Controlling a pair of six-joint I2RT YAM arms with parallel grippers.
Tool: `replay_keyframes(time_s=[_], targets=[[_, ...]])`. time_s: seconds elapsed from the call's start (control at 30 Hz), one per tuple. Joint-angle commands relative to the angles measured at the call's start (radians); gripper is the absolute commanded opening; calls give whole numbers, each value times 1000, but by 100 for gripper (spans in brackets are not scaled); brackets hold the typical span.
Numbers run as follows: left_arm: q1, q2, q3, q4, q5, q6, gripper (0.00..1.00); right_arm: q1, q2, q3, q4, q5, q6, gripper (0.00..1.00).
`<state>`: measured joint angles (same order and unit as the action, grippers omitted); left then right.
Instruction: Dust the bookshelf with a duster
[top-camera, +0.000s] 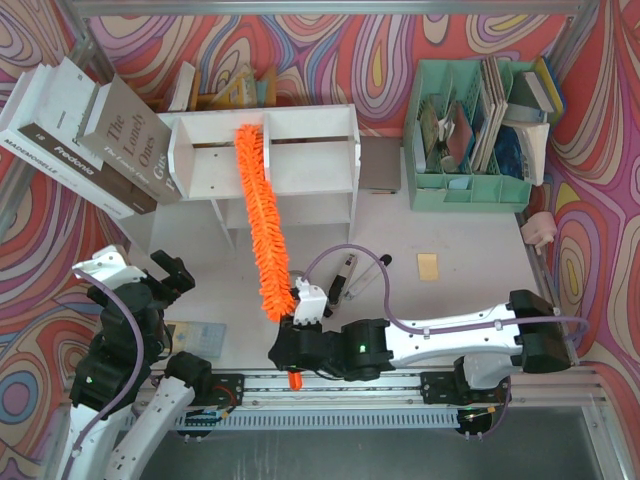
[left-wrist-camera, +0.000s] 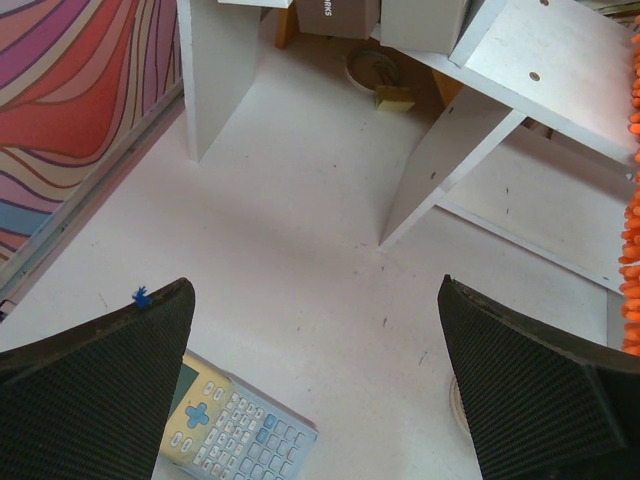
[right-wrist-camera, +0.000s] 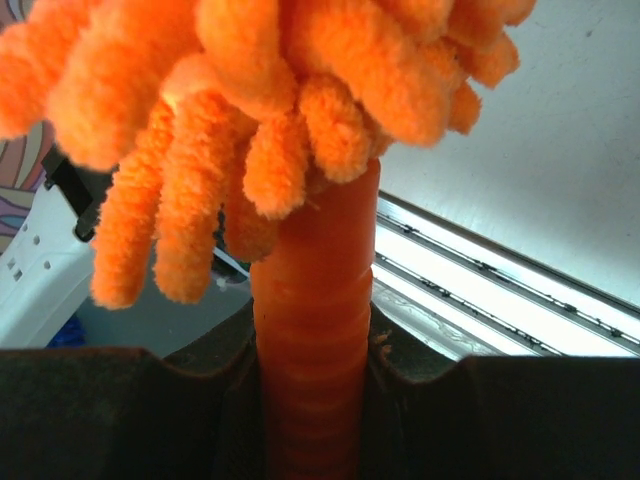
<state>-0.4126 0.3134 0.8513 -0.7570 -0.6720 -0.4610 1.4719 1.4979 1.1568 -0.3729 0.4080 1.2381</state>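
Note:
The white bookshelf (top-camera: 310, 125) stands at the back middle of the table. The fluffy orange duster (top-camera: 262, 220) slants across its front, far tip near the top board by the central divider, near end towards me. My right gripper (top-camera: 289, 343) is shut on the duster's orange handle (right-wrist-camera: 315, 330), with the fluff (right-wrist-camera: 270, 90) just above the jaws. My left gripper (top-camera: 172, 270) hovers open and holds nothing, left of the duster. In the left wrist view this gripper (left-wrist-camera: 315, 285) faces the bookshelf's legs (left-wrist-camera: 215, 70), with the duster (left-wrist-camera: 630, 230) at the right edge.
A calculator (top-camera: 200, 337) lies on the table under my left gripper (left-wrist-camera: 235, 425). Large books (top-camera: 80, 135) lean at the left of the shelf. A mint green organiser (top-camera: 470, 150) stands at the back right. Pens (top-camera: 345, 275) and a yellow note (top-camera: 428, 265) lie mid-table.

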Motion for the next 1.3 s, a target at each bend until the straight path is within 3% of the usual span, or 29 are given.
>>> replay_keyframes(time_s=[0.0,0.43,0.77,1.27], targets=[[-6,-8,15,-7,-18,-7,98,-15,43,43,60,-49,-36,0],[-7,-8,16,-7,-17,-7,98,-16,112,114,96,-130,-140,0],[-7,-8,15,-5,-18,-7,98,-12,-40,-17,75,27,-19,0],[-8,-4,15,-8,-22,-7,98,-13,137,177,114,-147,-232,0]])
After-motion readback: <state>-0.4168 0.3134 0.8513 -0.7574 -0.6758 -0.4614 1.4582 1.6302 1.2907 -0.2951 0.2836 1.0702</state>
